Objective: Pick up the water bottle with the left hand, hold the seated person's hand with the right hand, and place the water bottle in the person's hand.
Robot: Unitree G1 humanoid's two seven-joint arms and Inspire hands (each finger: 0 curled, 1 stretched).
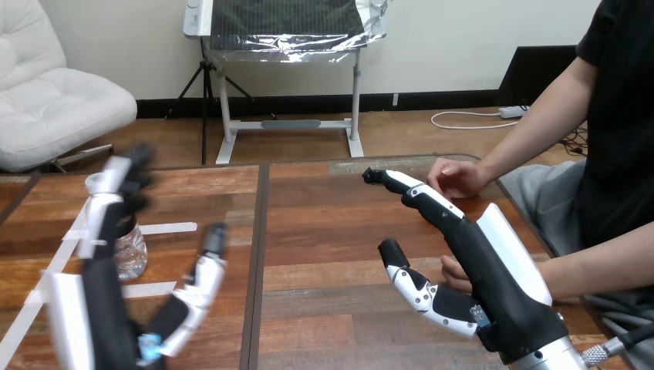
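A clear water bottle [131, 250] stands upright at the table's left, its white cap [96, 183] just showing. My left hand [100, 301] is open right in front of it, straight fingers [116, 196] covering the bottle's left side and the thumb [202, 271] spread to its right. My right hand [501, 281] is open at the right, fingers stretched toward the far edge. The person's upper hand [456, 177] shows just behind the upper one of those fingers. The person's lower hand [455, 271] peeks out from behind my right palm; I cannot tell if they touch.
White tape strips [166, 228] mark the wooden table [324, 231] around the bottle. A dark seam [258, 254] runs down the table between its two halves. The person sits at the right side, forearms reaching in over the table edge.
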